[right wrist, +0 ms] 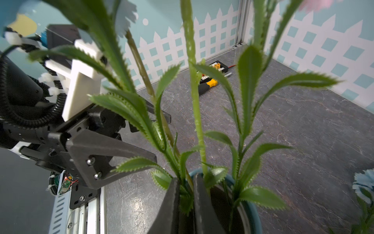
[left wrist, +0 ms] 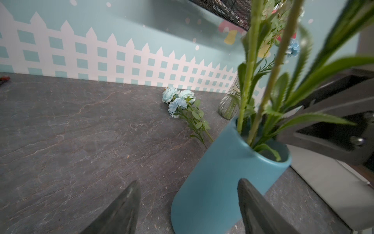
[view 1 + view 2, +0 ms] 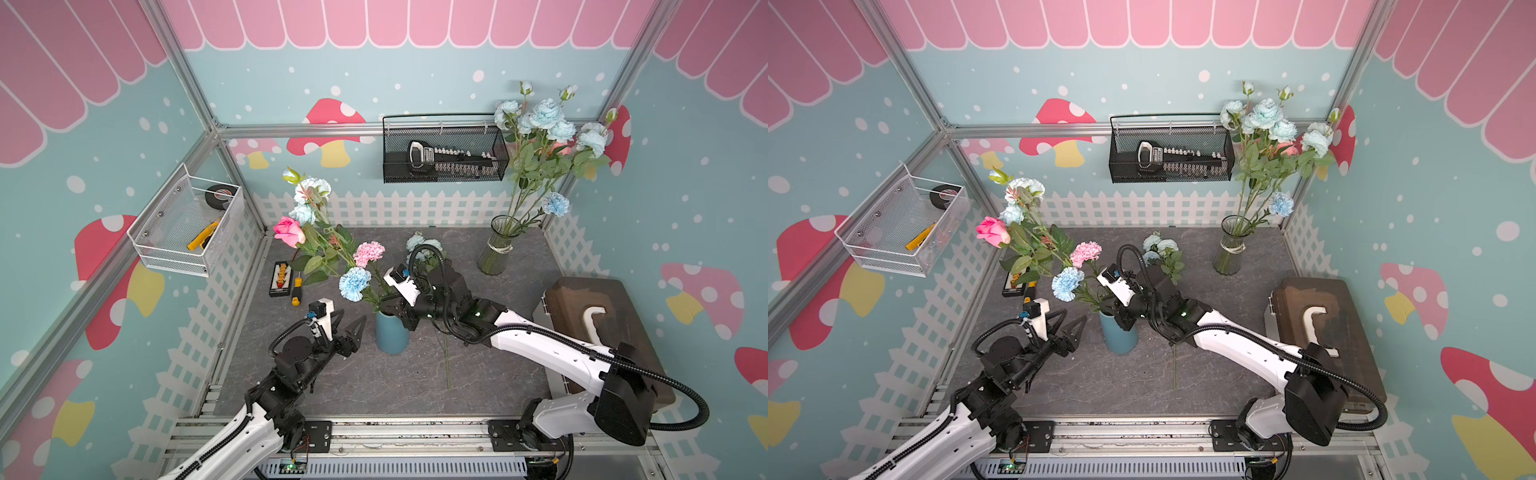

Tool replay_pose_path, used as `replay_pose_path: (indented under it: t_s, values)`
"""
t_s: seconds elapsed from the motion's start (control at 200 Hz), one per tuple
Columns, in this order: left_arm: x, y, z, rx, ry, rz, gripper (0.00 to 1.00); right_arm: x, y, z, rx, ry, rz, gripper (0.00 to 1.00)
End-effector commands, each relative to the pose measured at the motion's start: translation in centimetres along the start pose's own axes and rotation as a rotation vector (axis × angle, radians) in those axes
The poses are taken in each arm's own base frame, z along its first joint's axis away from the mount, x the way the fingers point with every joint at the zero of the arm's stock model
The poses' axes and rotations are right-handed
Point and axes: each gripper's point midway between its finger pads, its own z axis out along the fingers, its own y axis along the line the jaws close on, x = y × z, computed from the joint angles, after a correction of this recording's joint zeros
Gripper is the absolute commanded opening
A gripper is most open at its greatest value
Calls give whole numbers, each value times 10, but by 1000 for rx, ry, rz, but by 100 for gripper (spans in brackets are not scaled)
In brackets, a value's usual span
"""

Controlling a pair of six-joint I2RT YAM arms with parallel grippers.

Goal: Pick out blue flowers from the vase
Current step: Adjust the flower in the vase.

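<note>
Your right gripper (image 1: 187, 182) pinches a green stem (image 1: 139, 60) at the blue vase (image 2: 222, 166) mouth; left gripper (image 2: 188, 182) open alongside.

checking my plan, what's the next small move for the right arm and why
Probably lift the right end effector straight up, slowly. It looks pinched on a stem at the mouth of the vase, seemingly that of the blue bloom. The left end effector is open beside the vase, not steadying it, so a jerk could tip it.
</note>
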Motion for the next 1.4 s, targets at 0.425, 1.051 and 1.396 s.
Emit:
replay_pose_path:
  t_s: [0.425, 1.051, 1.396]
  values:
    - [-29, -56, -5, 217, 36, 12, 72, -66, 7, -45, 61, -168, -76, 2]
    - [-43, -91, 50, 236, 18, 89, 72, -90, 15, -73, 51, -269, -33, 0]
    - [-49, -96, 74, 218, 6, 107, 67, -86, 21, -75, 20, -283, -18, 1]
